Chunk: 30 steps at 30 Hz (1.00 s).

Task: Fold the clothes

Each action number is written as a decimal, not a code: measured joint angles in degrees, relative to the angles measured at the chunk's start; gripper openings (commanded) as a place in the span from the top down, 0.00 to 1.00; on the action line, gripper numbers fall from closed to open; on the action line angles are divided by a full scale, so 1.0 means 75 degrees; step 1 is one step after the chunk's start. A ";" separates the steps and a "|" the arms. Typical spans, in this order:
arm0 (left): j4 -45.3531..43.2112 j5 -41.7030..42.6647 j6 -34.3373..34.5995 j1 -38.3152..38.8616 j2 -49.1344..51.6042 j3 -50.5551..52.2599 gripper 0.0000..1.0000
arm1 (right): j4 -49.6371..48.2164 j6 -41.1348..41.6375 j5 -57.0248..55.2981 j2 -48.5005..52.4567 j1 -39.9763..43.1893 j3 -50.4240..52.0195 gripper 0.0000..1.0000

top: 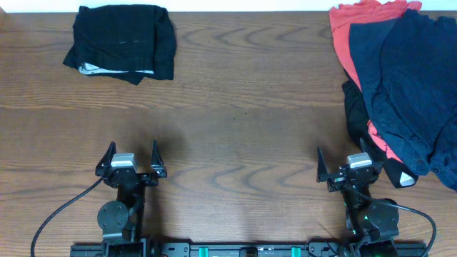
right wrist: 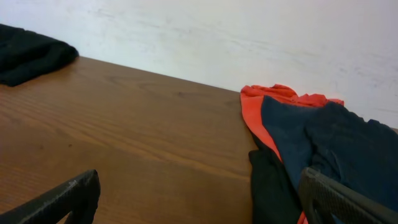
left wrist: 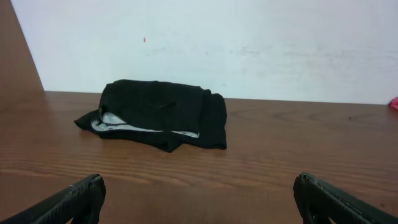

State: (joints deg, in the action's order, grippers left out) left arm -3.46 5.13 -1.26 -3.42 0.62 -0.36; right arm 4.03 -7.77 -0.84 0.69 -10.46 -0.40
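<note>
Black shorts (top: 123, 41): lying folded at the far left of the wooden table (top: 235, 107), with a strip of pale mesh lining showing along the near edge.
Unfolded pile: sitting heaped at the far right edge, with a navy garment (top: 407, 78) lying over a coral-red garment (top: 353, 21) and a black garment (top: 355, 114) peeking out beneath.
Left gripper (top: 132, 148): sitting near the front edge, jaws standing wide apart and empty, well apart from the shorts.
Right gripper (top: 343, 154): sitting at the front right, jaws standing wide apart and empty, just beside the pile.

Shorts (top: 123, 36) noted black w/ pale grey-white lining (top: 91, 68). Also logged: navy garment (top: 414, 71), coral-red garment (top: 353, 21), black garment (top: 355, 111). Brown, wavy wood-grain seen on table (top: 243, 93).
</note>
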 measured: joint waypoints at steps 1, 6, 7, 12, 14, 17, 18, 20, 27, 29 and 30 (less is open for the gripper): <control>0.0047 -0.0003 0.0000 0.0000 0.0000 0.0000 0.02 | -0.0003 -0.0003 0.0000 0.0000 0.0000 0.0000 0.01; 0.0519 -0.0070 0.0055 0.0000 -0.0006 -0.0012 0.02 | -0.0003 0.0000 0.0000 0.0000 0.0000 -0.0003 0.01; 0.0583 -0.0119 0.0090 0.0000 -0.0006 -0.0032 0.02 | -0.0003 0.0000 0.0000 0.0000 0.0000 -0.0003 0.01; 0.0609 -0.0172 0.0195 0.0003 -0.0006 -0.0044 0.02 | -0.0003 0.0000 0.0000 0.0000 0.0000 0.0000 0.01; 0.0609 -0.0172 0.0195 0.0003 -0.0006 -0.0044 0.02 | -0.0003 0.0000 -0.0003 0.0000 0.0000 0.0000 0.01; 0.0609 -0.0172 0.0195 0.0017 -0.0006 -0.0044 0.02 | -0.0003 -0.0003 0.0000 0.0000 0.0000 -0.0003 0.01; 0.0609 -0.0175 0.0195 0.0020 -0.0006 -0.0044 0.02 | -0.0003 0.0000 0.0000 0.0000 0.0000 -0.0003 0.01; 0.0606 -0.0172 0.0195 0.0052 -0.0006 -0.0044 0.02 | -0.0003 0.0000 0.0000 0.0000 0.0000 -0.0003 0.01; 0.0609 -0.0172 0.0198 0.0219 -0.0006 -0.0044 0.02 | -0.0003 0.0000 0.0000 0.0000 0.0000 0.0000 0.01; 0.0609 -0.0175 0.0198 0.0221 -0.0006 -0.0044 0.02 | -0.0003 0.0000 0.0000 0.0000 0.0000 0.0000 0.01; 0.0609 -0.0175 0.0195 0.0221 -0.0006 -0.0044 0.02 | -0.0003 0.0000 0.0000 0.0000 0.0000 0.0000 0.01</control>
State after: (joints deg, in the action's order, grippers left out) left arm 1.10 3.81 0.21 -1.76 0.58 -0.69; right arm 4.01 -7.77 -0.84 0.69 -10.46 -0.40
